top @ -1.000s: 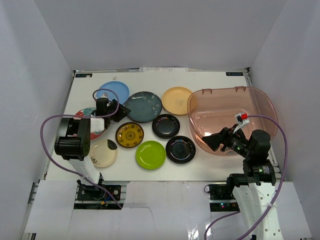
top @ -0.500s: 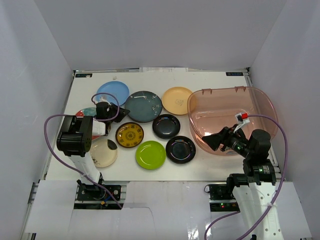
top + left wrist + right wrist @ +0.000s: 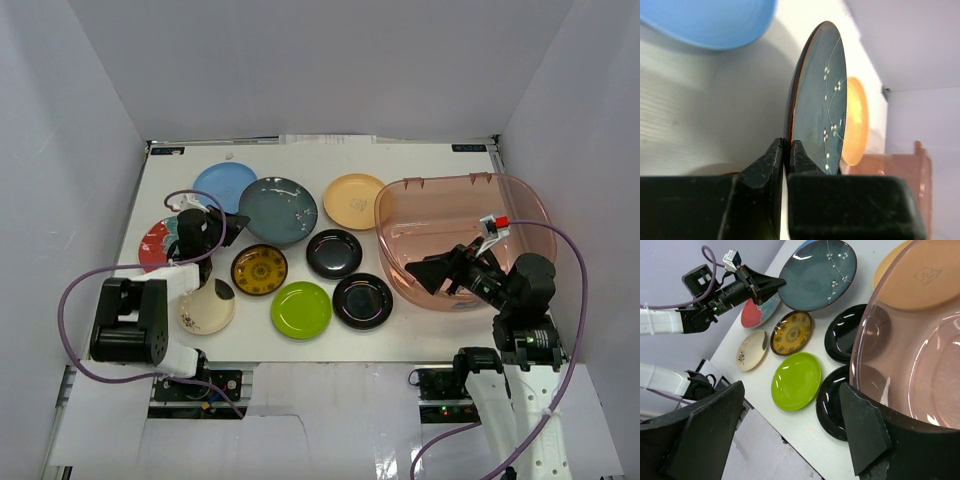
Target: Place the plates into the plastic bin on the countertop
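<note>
Left fingers (image 3: 762, 172): I'm pinching the rim of the dark teal plate (image 3: 819, 95), centre frame.
Right fingers (image 3: 862, 432): mine spread wide at the plastic bin (image 3: 920, 375) edge.

Glossy teal plate (image 3: 820, 100) (translucent plastic bin (image 3: 450, 215))

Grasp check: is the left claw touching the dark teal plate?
Touching. The left wrist view shows the left claw closed on the rim of the dark teal plate, both fingers pressed against it with no gap.
</note>
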`<state>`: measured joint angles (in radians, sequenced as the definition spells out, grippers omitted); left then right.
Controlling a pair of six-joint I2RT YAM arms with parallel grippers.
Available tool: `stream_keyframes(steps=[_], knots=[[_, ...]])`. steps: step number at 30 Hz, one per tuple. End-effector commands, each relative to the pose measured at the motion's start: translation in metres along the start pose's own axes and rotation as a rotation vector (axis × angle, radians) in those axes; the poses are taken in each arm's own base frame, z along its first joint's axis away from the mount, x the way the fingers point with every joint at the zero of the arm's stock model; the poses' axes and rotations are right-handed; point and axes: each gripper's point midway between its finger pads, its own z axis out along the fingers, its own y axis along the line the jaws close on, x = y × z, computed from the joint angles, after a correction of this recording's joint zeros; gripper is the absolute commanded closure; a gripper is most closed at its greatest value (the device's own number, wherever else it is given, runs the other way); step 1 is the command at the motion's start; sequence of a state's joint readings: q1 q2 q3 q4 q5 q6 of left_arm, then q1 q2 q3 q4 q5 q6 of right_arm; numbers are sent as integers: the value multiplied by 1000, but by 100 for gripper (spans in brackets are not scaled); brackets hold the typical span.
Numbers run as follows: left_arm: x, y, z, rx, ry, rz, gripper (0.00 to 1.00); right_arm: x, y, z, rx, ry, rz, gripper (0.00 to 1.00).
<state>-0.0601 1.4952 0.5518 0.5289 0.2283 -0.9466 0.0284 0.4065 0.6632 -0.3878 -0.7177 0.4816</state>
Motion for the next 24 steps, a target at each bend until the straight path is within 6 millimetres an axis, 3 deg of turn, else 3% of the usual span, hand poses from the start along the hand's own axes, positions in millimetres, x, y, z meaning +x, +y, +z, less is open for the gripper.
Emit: stream_keyframes(steps=[1,5,10,13,15,17,18,19,24], knots=[[-49,-92,-34,273,-137,17,100,-23,24,0,-83,-46,-21,16],[-62,-125,-58,358,-155,39,100,-31,19,10,-82,-33,12,8],[-48,-152,-90,450,-77,38,100,-48,14,24,-69,-55,12,2],[-30,-161,-113,512,11,1,100,-54,11,43,-56,-49,8,2],[-19,-168,-129,552,63,-29,100,-45,15,61,-67,8,5,2],[-12,-174,-139,577,98,-39,100,-39,5,83,-20,39,-1,2],[-5,-179,-147,597,127,-45,100,-39,17,90,-43,53,-29,2],[-4,-184,-152,612,137,-42,100,-37,7,102,0,67,-52,2],[7,-201,-172,657,212,-17,100,-44,14,127,-28,56,-69,2]])
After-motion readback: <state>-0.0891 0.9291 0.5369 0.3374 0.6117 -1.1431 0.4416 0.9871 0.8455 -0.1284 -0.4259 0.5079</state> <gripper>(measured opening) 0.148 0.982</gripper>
